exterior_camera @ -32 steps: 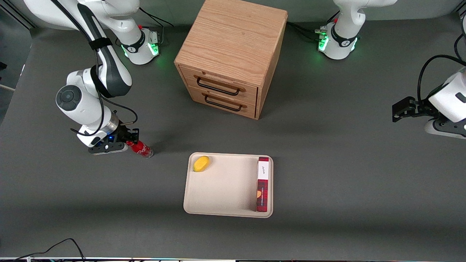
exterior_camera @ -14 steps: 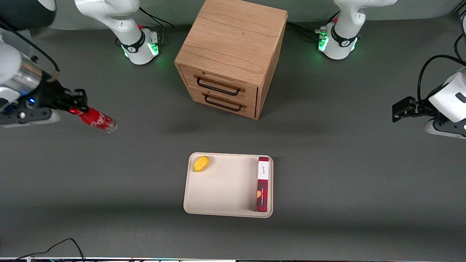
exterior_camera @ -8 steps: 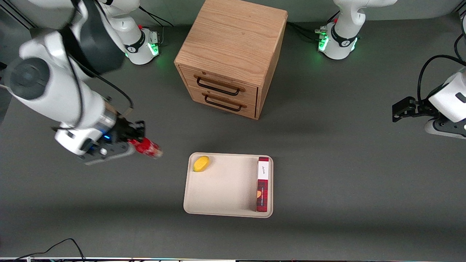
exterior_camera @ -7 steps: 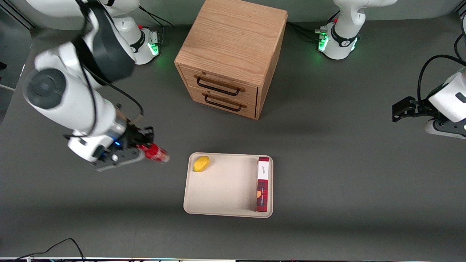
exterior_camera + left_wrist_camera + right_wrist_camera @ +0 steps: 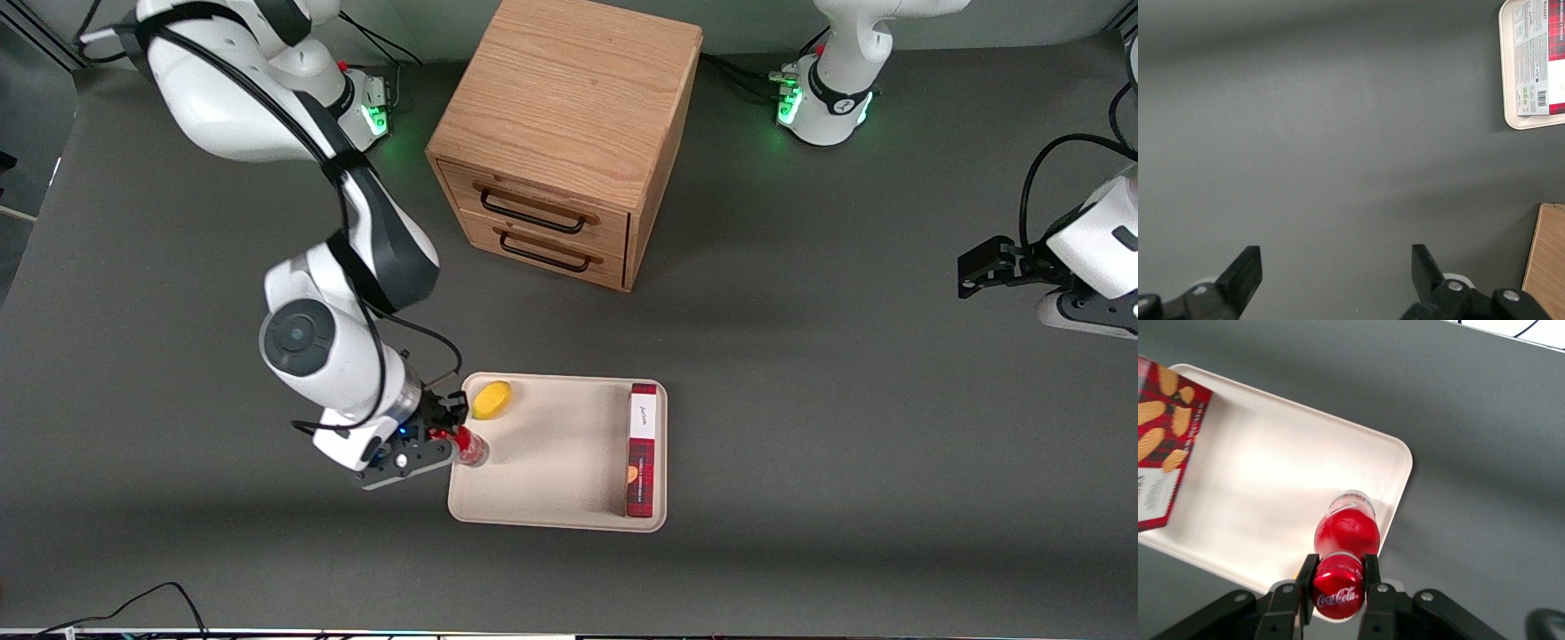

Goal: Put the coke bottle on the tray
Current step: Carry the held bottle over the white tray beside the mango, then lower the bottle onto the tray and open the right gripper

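My right gripper (image 5: 447,427) is shut on the red cap of the coke bottle (image 5: 469,446), a small red bottle with white script and a clear base. It holds the bottle over the beige tray (image 5: 542,471), just inside the tray's rim at the working arm's end, a little nearer the front camera than the yellow fruit (image 5: 492,399). In the right wrist view the fingers (image 5: 1308,583) clamp the cap of the bottle (image 5: 1346,532), and the bottle hangs base-down over the tray (image 5: 1258,493) near a rounded corner.
A tall red and white box (image 5: 642,449) lies on the tray along its rim toward the parked arm's end; it also shows in the right wrist view (image 5: 1165,440). A wooden two-drawer cabinet (image 5: 560,142) stands farther from the front camera than the tray.
My gripper has carried the coke bottle from the table at the working arm's end, up and then across, to above the tray's edge. The tray, fruit and box have not moved.
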Controlling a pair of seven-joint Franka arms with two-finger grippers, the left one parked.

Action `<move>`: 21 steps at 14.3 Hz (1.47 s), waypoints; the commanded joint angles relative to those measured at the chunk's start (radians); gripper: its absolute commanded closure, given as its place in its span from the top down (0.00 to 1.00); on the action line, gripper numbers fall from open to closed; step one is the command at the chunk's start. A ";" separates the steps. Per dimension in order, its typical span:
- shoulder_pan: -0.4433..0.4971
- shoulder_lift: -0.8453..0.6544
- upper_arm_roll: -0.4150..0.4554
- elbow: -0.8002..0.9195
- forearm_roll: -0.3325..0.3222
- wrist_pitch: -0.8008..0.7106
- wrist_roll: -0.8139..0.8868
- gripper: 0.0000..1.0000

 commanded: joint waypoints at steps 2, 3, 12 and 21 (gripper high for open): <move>0.047 0.059 -0.053 0.069 -0.019 0.047 0.025 0.00; 0.047 0.062 -0.053 0.069 -0.019 0.050 0.027 0.00; 0.033 0.108 -0.053 0.066 -0.012 0.120 0.019 0.79; -0.045 -0.155 -0.041 -0.065 0.052 -0.161 0.010 1.00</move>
